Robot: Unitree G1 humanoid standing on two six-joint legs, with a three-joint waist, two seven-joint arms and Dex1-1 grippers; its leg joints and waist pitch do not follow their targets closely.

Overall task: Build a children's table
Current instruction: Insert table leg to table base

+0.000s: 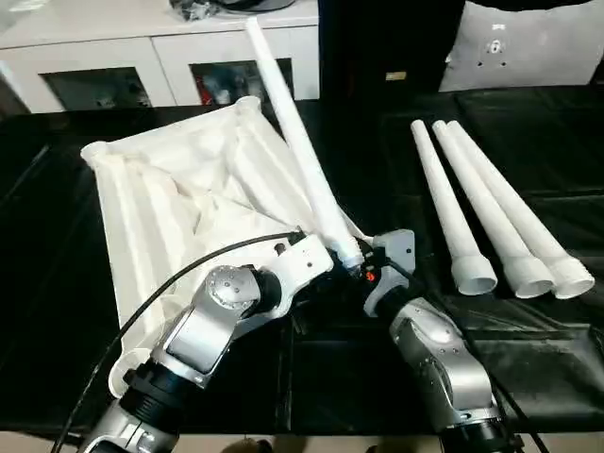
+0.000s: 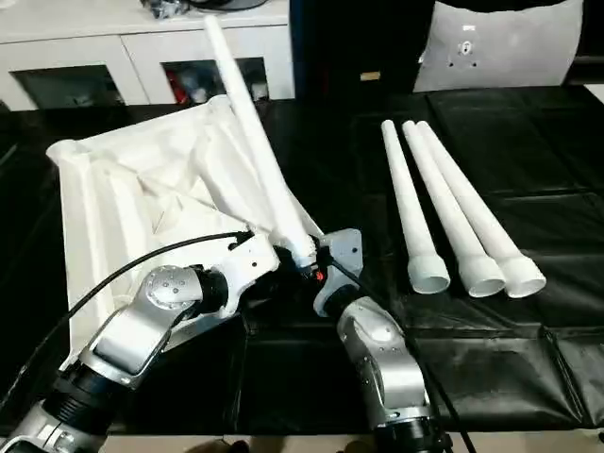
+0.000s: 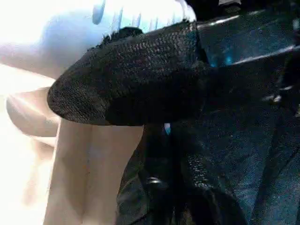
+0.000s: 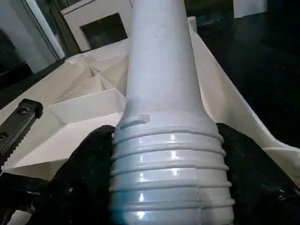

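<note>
Nearest to us, our two silver forearms reach forward over the black-covered desk (image 1: 528,368) and meet near its front edge. Our right gripper (image 4: 164,187) is clamped on the ribbed, threaded end of a long tapered white plastic leg (image 1: 297,142): in the right wrist view a black finger sits on each side of the threads. Our left gripper (image 1: 332,257) sits just beside that same end, touching or nearly touching it; a black padded finger (image 3: 126,75) lies against white plastic in the left wrist view, but we cannot tell whether this gripper is apart or together.

The held leg rises tilted from the grippers, its narrow tip pointing away toward the far edge of the desk. It crosses above the square white plastic table top (image 1: 170,208), which lies underside up on the left part of the desk, ribs and raised rim showing, one corner near our grippers.

On the right part of the desk three more white tapered legs (image 1: 491,208) lie side by side, the left one slightly apart from the other two, wide open ends toward us.

Beyond the far edge stands a white cabinet with glass doors (image 1: 123,57), and to the right a grey-white cushion (image 1: 528,47).
</note>
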